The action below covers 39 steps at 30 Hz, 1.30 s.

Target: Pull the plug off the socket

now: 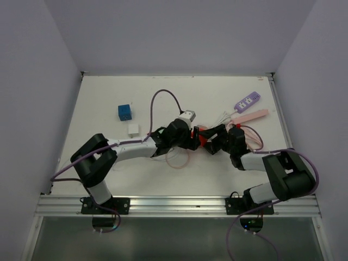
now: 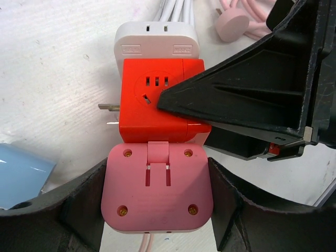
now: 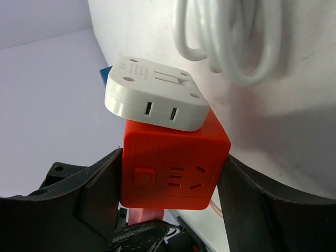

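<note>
A red cube socket [image 2: 152,100] sits at the table's middle, also seen in the top view [image 1: 202,140]. A pink plug [image 2: 157,189] is pushed into its near face and a white plug [image 2: 156,42] into its far face. My left gripper [image 2: 157,186] is shut on the pink plug, one finger on each side. My right gripper [image 3: 170,173] is shut on the red cube socket [image 3: 173,163], with the white plug [image 3: 157,94] on top of it. In the top view both grippers, left [image 1: 191,138] and right [image 1: 213,142], meet at the socket.
A blue cube [image 1: 124,112] and a small white adapter [image 1: 133,129] lie at the left. A purple power strip [image 1: 247,101], a pink power strip [image 1: 251,116] and a coiled white cable [image 3: 226,37] lie at the back right. A pink cable loops at the front.
</note>
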Tool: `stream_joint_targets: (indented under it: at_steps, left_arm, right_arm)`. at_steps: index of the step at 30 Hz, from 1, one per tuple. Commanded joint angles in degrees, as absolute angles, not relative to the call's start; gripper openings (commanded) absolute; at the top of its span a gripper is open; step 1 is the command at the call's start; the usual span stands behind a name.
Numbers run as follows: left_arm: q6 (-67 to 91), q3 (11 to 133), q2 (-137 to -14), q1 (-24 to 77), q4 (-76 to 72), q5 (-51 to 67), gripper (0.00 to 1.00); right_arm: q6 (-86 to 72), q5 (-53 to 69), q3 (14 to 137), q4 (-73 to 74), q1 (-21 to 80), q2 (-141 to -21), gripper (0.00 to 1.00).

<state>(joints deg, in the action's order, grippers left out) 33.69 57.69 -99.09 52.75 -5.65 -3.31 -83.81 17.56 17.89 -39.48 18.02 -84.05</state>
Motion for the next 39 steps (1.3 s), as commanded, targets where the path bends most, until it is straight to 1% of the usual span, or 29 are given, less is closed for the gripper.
stream_joint_targets:
  at_steps: [1,3,4,6,11,19,26,30,32,37,39]
  left_arm:
    - [35.24,56.60,-94.13,52.82,-10.63,-4.13,0.15]
    - [35.86,55.99,-92.90,52.82,-11.77,-5.09,0.15]
    - [36.56,55.81,-92.47,52.91,-12.04,-5.45,0.15]
    - [37.26,55.81,-91.41,52.91,-12.04,-6.59,0.15]
    - [39.55,55.72,-88.86,53.09,-11.08,-7.65,0.14]
    - [41.57,54.14,-85.70,53.17,-10.81,-8.00,0.14]
    - [43.59,54.41,-82.27,53.00,-5.19,-12.83,0.13]
    - [43.15,54.40,-81.21,52.56,-1.94,-15.11,0.13]
    - [43.07,53.62,-80.77,50.63,-0.10,-16.17,0.14]
    - [40.00,51.16,-77.44,41.85,6.23,-18.72,0.17]
    - [37.28,50.54,-76.99,38.77,7.64,-18.02,0.19]
  right_arm:
    - [-83.94,14.59,22.75,-38.50,17.75,-79.81,0.16]
    - [-83.85,13.11,23.99,-36.75,17.84,-78.15,0.08]
    - [-83.41,12.57,25.65,-35.69,17.75,-77.61,0.00]
    - [-81.66,10.74,27.50,-31.75,17.75,-76.56,0.00]
    - [-80.77,7.30,31.63,-29.71,17.58,-76.81,0.00]
    - [-79.11,4.66,40.24,-28.31,16.44,-81.73,0.00]
    - [-74.27,-2.54,46.31,-23.03,15.56,-84.02,0.00]
    - [-73.04,-0.63,48.77,-24.69,14.94,-86.13,0.00]
    - [-71.11,-0.18,49.13,-25.22,14.94,-86.48,0.00]
    - [-63.93,7.63,48.34,-24.44,14.68,-84.99,0.00]
    - [-59.88,10.27,49.30,-21.21,14.68,-84.20,0.00]
